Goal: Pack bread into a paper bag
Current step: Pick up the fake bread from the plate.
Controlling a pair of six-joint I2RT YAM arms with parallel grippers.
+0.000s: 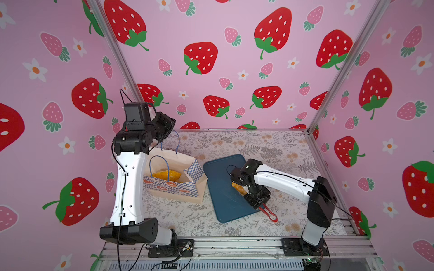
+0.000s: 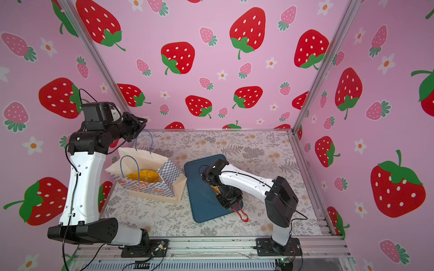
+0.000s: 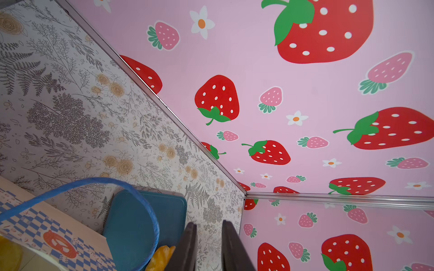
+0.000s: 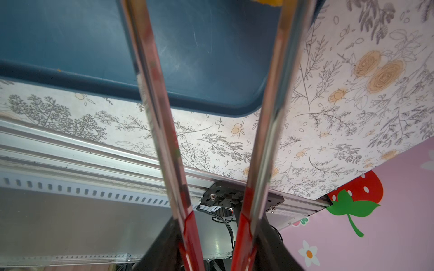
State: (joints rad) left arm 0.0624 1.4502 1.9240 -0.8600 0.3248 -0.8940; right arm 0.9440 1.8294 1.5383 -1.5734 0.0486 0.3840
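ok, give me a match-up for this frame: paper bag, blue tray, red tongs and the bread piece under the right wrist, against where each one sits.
Things:
1. paper bag
2. blue tray
3. red tongs
4. orange bread piece

Places:
A. held in the right gripper
B. on the tray, partly hidden by the right arm
C. beside the left arm, mouth open, yellow bread inside
D. flat on the table, next to the bag

Pairs: 1-C, 2-D, 3-A, 4-B.
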